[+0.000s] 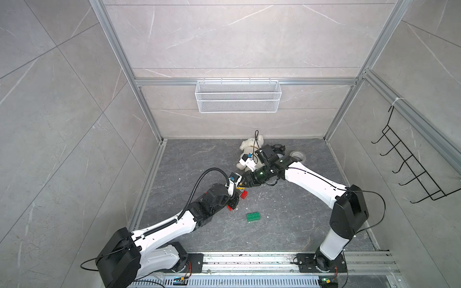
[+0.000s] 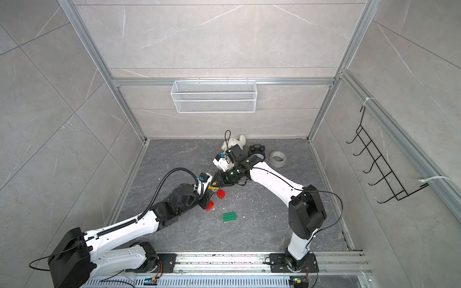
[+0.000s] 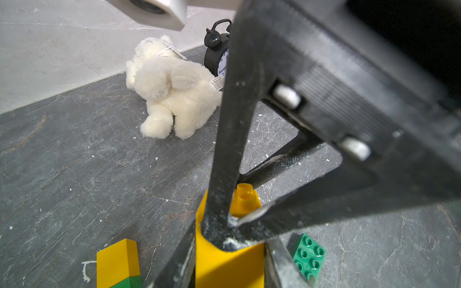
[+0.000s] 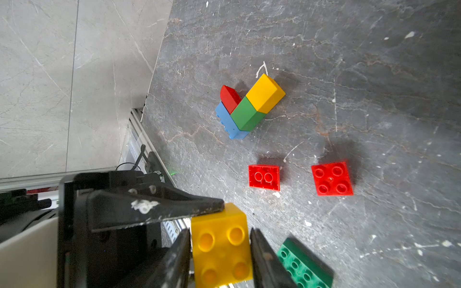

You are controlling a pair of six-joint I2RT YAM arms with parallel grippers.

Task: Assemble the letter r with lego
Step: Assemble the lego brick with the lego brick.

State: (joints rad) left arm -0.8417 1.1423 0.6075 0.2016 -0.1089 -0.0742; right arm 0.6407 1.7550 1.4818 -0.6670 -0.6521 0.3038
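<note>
Left gripper [image 3: 228, 261], right gripper [image 4: 220, 249] both clamped on yellow brick [image 4: 219, 224]. Half-built stack [image 4: 249, 109] toward floor's left edge; probably nearer left arm.

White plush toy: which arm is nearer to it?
Right. The right arm has its wrist right beside the white plush toy, overlapping it in both top views. The left arm ends short of it, nearer the robot's base, at the yellow brick.

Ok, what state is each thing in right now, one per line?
Left tool: shut on yellow brick.
Right tool: shut on the same brick.
Joined bricks: four, lying on the floor.
Red bricks: two, loose, apart.
Green brick: loose, studs up.
Plush toy: lying down.
</note>
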